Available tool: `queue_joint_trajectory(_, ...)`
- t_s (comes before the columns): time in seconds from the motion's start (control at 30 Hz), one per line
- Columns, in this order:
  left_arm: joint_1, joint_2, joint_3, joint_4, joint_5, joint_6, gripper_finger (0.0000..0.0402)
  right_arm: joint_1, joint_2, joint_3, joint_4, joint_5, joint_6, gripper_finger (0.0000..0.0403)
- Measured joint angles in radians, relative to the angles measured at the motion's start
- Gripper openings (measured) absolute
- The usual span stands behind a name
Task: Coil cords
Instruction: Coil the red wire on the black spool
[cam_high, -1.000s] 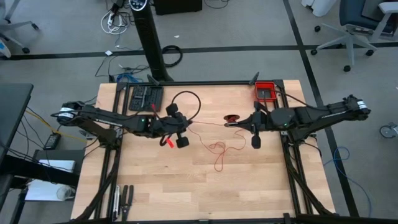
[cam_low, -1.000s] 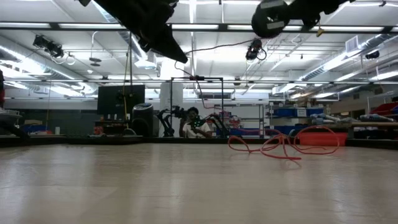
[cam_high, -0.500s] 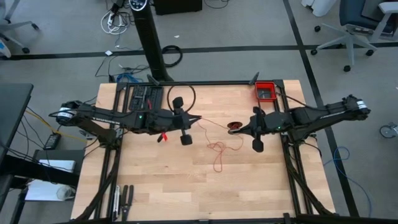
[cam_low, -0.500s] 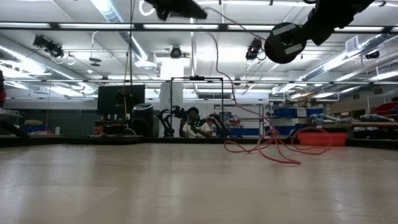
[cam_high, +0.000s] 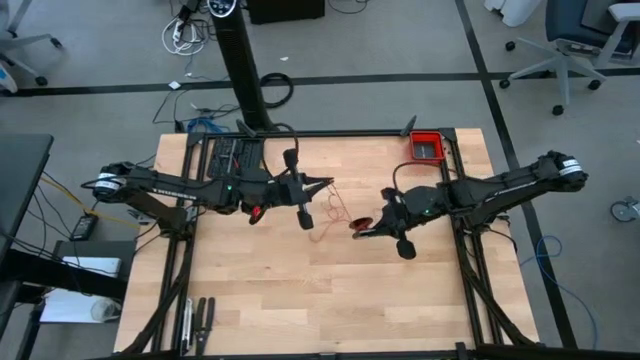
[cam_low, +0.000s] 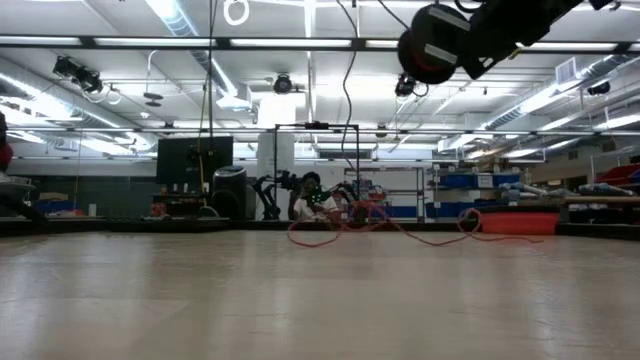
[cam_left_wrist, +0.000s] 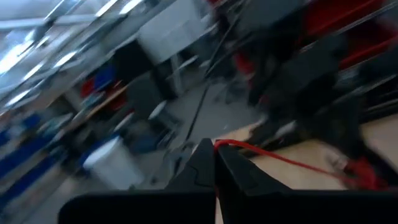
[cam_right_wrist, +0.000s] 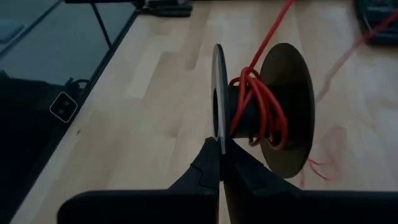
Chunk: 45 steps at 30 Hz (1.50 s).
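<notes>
We hold the thin bright red cord (cam_high: 322, 207) at centre frame in the high view, between both arms. The left pincer (cam_left_wrist: 214, 163) is pressed together on the strand; the right pincer (cam_right_wrist: 221, 163) pinches the rim of the small dark round spool (cam_right_wrist: 267, 111). To wind well, we should keep the strand taut and feed turns evenly. We count one cord, one spool, two pincers, one wooden desk (cam_high: 250, 300).

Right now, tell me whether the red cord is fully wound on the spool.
Partly wound. A few turns of red cord wrap the spool held in the right gripper; the rest trails loose across the table.
</notes>
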Motion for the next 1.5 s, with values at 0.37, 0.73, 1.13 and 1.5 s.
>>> queue_joint_trajectory(0.37, 0.0, 0.074, 0.002, 0.124, 0.202, 0.057, 0.0001, -0.07, 0.097, -0.002, 0.233, -0.085, -0.105, 0.0001)
queue_joint_trajectory(0.73, 0.002, 0.168, 0.0, 0.306, 0.214, 0.098, 0.0001, -0.114, 0.193, -0.002, 0.397, -0.277, -0.123, 0.0)
queue_joint_trajectory(1.13, 0.022, 0.189, 0.0, 0.203, 0.184, -0.118, 0.0001, -0.121, 0.231, -0.002, 0.558, -0.437, -0.151, 0.0)
queue_joint_trajectory(1.5, 0.018, 0.174, 0.0, 0.111, 0.116, -0.278, 0.0026, -0.121, 0.22, -0.002, 0.611, -0.463, -0.157, 0.0)
